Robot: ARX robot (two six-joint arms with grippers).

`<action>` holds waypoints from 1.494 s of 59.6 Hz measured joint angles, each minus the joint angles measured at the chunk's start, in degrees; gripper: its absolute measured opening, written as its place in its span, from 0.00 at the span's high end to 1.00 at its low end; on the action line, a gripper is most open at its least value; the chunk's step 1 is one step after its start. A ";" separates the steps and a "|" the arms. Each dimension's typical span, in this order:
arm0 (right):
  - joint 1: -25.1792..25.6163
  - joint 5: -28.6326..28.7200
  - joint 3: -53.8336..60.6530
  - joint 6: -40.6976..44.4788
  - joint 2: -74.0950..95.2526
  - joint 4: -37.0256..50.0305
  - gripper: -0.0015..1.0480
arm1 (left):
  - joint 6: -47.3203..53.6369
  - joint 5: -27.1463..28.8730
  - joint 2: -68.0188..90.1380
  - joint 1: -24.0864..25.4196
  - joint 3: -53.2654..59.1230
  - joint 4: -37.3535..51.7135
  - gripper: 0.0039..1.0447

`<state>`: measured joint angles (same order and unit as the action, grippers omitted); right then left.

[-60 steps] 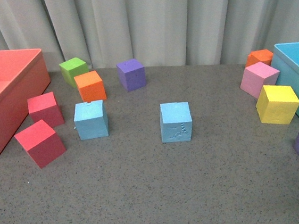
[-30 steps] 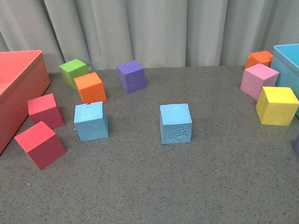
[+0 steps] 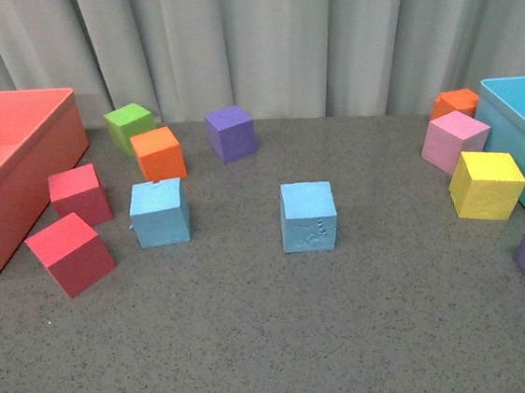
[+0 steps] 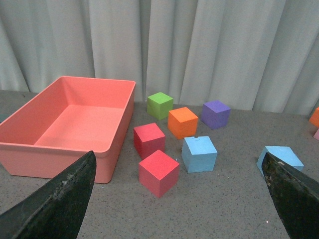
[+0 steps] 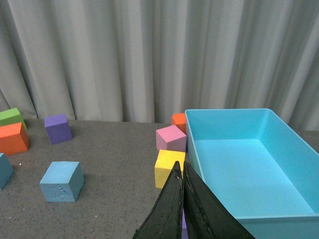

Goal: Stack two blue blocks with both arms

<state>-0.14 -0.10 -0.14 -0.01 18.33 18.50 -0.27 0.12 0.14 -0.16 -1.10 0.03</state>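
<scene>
Nothing has moved — left end effector [image 4: 178, 157] gapes wide, its finger partly hiding from view one blue block [image 4: 281, 153]; right end effector [image 5: 180, 172] pinched closed.

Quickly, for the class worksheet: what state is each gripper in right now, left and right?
Left gripper: open, holding nothing.
Right gripper: closed, holding nothing.

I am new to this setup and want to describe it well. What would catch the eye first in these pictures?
Bright foam cubes lie scattered on the grey table, between a coral-red bin at the left and a light blue bin at the right. Near the middle, apart, stand a plain sky-blue block and, to its right, a sky-blue block with an embossed mark.
</scene>
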 joint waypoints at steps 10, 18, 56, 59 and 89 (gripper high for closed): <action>0.00 0.00 0.00 0.00 -4.17 -4.11 0.99 | 0.02 0.00 0.00 0.02 0.00 0.00 0.06; 0.00 0.00 0.00 0.02 -7.13 -7.08 0.99 | 0.00 0.00 0.00 0.00 0.00 0.00 0.06; 0.00 0.17 -0.02 0.04 -18.08 -18.43 0.46 | -0.37 4.70 2.19 -0.85 -1.57 -4.83 0.06; 0.00 0.15 -0.02 0.04 -18.08 -18.43 0.38 | -0.81 8.07 7.50 -1.14 -3.45 -9.25 0.06; 0.00 0.17 -0.02 0.02 -18.12 -18.43 0.09 | -6.49 4.59 83.65 -8.22 -36.28 13.20 0.06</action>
<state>-0.14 0.08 -0.16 0.01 0.21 0.08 -6.76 4.71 83.79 -8.38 -37.39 13.23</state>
